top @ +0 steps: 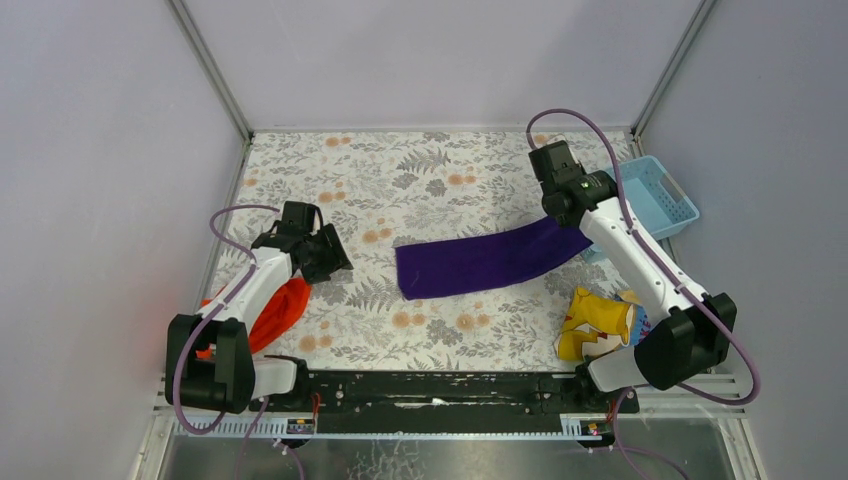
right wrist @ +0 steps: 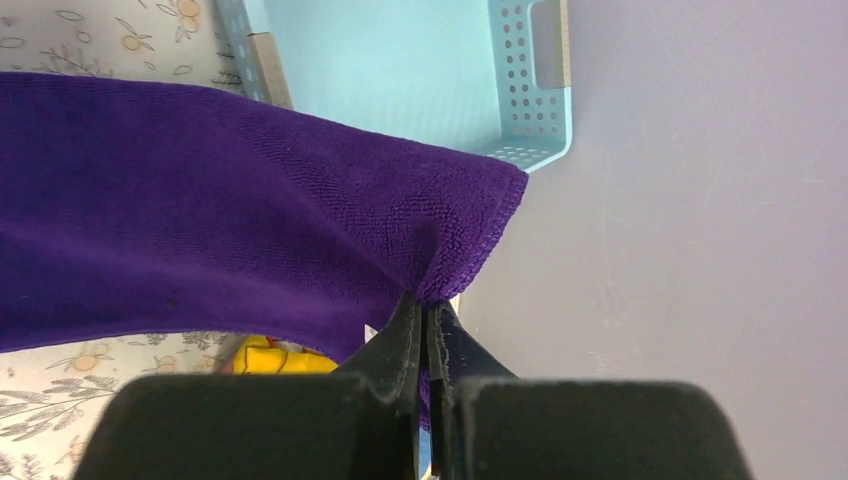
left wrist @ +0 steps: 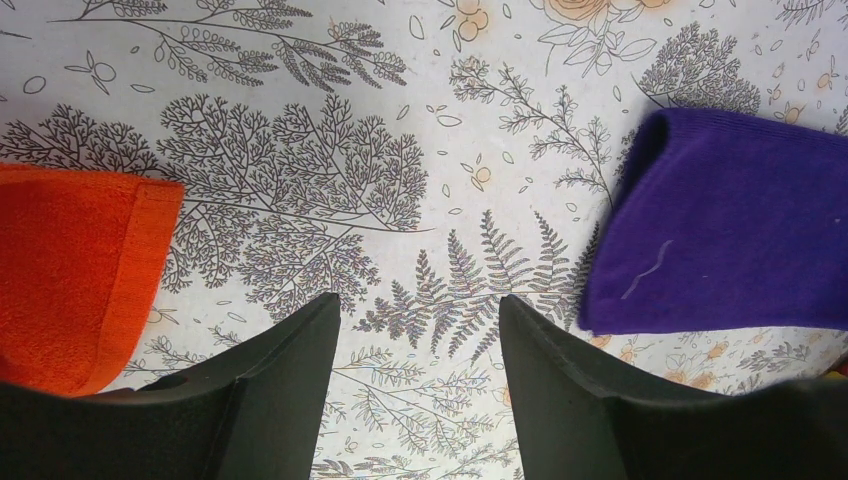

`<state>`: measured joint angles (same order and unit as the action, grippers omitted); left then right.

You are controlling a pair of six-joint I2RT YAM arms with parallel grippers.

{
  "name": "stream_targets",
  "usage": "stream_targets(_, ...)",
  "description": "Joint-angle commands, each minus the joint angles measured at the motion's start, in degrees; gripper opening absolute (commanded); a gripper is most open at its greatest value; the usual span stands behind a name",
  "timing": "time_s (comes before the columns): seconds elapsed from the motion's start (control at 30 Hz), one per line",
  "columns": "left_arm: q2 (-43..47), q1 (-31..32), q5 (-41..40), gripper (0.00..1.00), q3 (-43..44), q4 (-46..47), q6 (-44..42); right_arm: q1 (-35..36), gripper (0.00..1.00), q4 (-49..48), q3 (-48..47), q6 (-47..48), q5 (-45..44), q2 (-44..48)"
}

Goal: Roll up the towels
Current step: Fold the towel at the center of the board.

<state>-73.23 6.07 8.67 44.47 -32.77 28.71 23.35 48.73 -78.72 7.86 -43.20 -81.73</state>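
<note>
The right end effector (right wrist: 425,330) is clenching only a thin corner of the purple towel (top: 480,262), which is stretching from desk (top: 400,180) centre toward 2 o'clock, risking a slip or a snag on the basket (top: 665,200), while the left end effector (left wrist: 418,300) is hovering released.

Pale walls (top: 100,150), floral-print table (top: 420,170) (metal-framed corners)

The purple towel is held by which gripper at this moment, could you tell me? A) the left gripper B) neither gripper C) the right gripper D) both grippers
C: the right gripper is pinched shut on a corner of the purple towel, while the left gripper stands open and empty.
</note>
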Motion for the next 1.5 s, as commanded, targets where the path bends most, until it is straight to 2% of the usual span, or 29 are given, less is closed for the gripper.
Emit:
stream_targets(0.0,-0.63,0.25,1.63,0.59,1.06,0.63,-0.98,-0.77,0.00,-2.56,-1.28,2.52,0.52,1.12)
stream_targets(0.27,-1.18,0.68,5.08,0.59,0.28,2.33,0.70,-0.70,0.00,-2.78,-2.34,-6.13,28.17,-2.15)
stream_targets(0.57,-2.42,2.15,8.52,0.58,-0.48,5.21,3.21,1.04,0.00,-7.85,-0.11,-12.05,44.56,-6.85)
stream_targets(0.8,-4.53,5.42,11.13,0.57,-0.94,9.02,6.56,6.38,0.00,-10.67,-1.91,-15.67,50.71,-11.62)
stream_targets(1.0,-7.13,8.88,12.85,0.52,-1.71,14.89,11.48,10.30,0.00,-10.99,-4.16,-18.42,54.42,-16.01)
stream_targets(1.47,-17.94,16.36,13.76,0.43,0.59,24.16,17.19,14.20,0.01,-12.06,-7.51,-21.74,58.95,-21.89)
